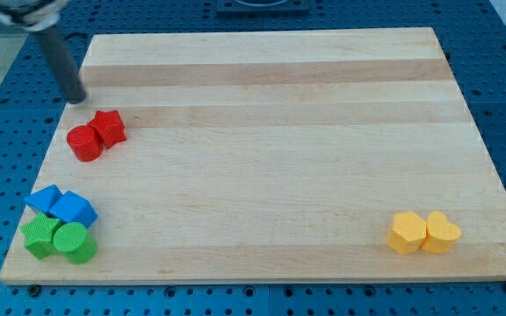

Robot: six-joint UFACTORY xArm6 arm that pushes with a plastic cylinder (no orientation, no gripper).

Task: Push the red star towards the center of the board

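Progress nil: red star (109, 127) near board's (271, 61) left edge, touching red cylinder (84, 143), far from center. My tip (77, 98) just up-left of star, no claw, grasping nothing.

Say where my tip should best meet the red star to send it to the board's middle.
No grip is possible; push. Meet the red star on its upper-left side, where my tip is already close. The red cylinder touches its lower left, so stay above it.
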